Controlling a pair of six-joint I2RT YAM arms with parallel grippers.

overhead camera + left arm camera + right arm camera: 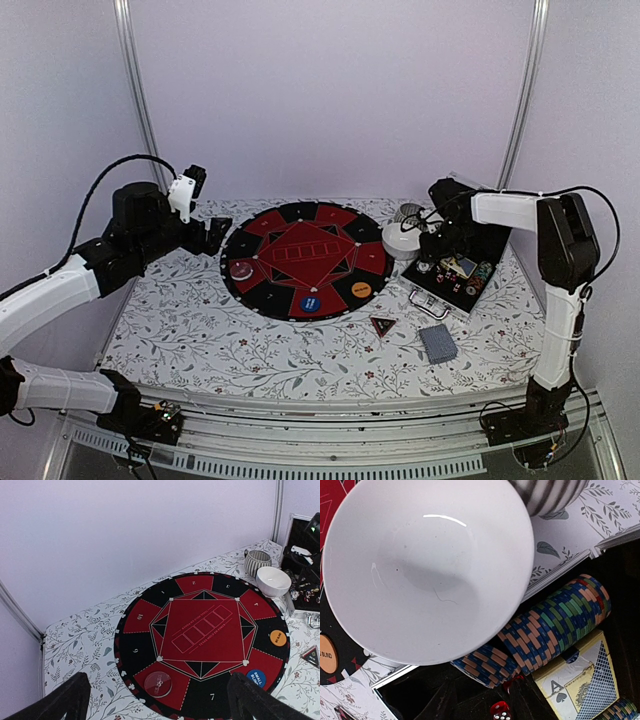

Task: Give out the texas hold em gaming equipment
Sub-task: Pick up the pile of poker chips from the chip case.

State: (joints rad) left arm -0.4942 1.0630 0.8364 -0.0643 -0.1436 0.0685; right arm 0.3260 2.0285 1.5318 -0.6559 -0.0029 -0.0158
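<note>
The chips lie in a row in the case at the right edge of the counter (beside the bowl). They look stiff, smooth and light, so pinch a short stack across its end faces. The left pincer stands wide apart. For the right pincer, above the chips, I cannot tell.

The white bowl is glossy and smooth, the poker chips matt.

A white bowl fills most of the frame, with a striped cup just behind its rim. Below it, a row of poker chips lies on edge inside the black case, beside a card pack showing an ace of spades and a red die. An orange disc sits at the left edge.
</note>
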